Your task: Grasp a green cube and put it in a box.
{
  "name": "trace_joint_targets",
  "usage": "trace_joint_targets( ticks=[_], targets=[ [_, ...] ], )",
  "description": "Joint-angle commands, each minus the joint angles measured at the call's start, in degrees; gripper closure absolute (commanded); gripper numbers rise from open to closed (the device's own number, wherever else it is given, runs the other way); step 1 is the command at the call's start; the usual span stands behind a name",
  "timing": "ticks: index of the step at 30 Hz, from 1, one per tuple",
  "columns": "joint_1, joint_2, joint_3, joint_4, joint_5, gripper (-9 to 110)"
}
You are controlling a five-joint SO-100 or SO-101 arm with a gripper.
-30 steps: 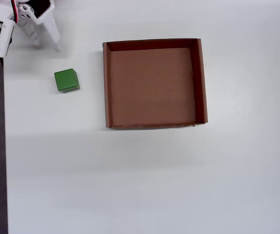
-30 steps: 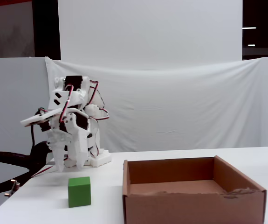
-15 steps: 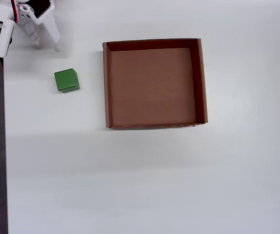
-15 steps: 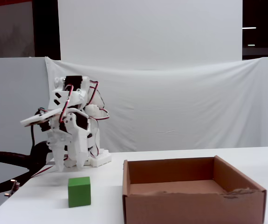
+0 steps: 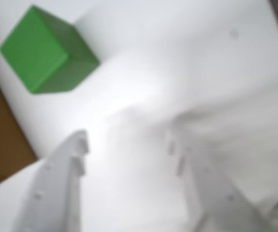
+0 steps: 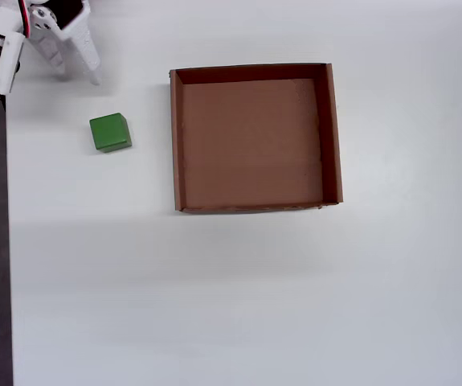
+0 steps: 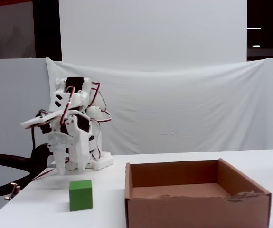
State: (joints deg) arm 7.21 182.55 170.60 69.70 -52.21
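White cloth hangs behind the white table [image 7: 183, 159], with dark wall above it and a dark strip along the left edge of the overhead view. At the left of the fixed view stands the white arm [image 7: 72, 128], red and black wires looping over it, bent forward so its end effector [image 7: 70, 167] points down at the table, its tips clear of the surface. In the wrist view the end effector [image 5: 129, 150] is spread apart with nothing between its two pale fingers [image 5: 76, 159], only bare table. The green cube [image 6: 109, 132] sits on the table in the upper left of the overhead view, below the end effector [image 6: 78, 72] and apart from it. The box [image 6: 335, 137], an open brown cardboard tray, lies to the right of the cube with a gap of table between them, and its floor is bare.
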Motion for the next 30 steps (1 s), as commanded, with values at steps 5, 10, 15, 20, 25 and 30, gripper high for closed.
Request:
trace_joint_targets(
  ticks=[5,10,15,20,25,30],
  targets=[
    [0.44,-0.09,-0.26,0.53,0.18,80],
    [0.97,-0.09,-0.26,0.53,0.18,80],
    [1.67,-0.44,-0.35,0.35,0.35,77],
    [0.09,-3.96,-1.23,-9.93,-0.35,76],
    [-0.7,-16.08,-7.65,-20.39,-5.36,70],
    [-1.76,-33.66,-17.23,-23.55,-9.93,70]
  ],
)
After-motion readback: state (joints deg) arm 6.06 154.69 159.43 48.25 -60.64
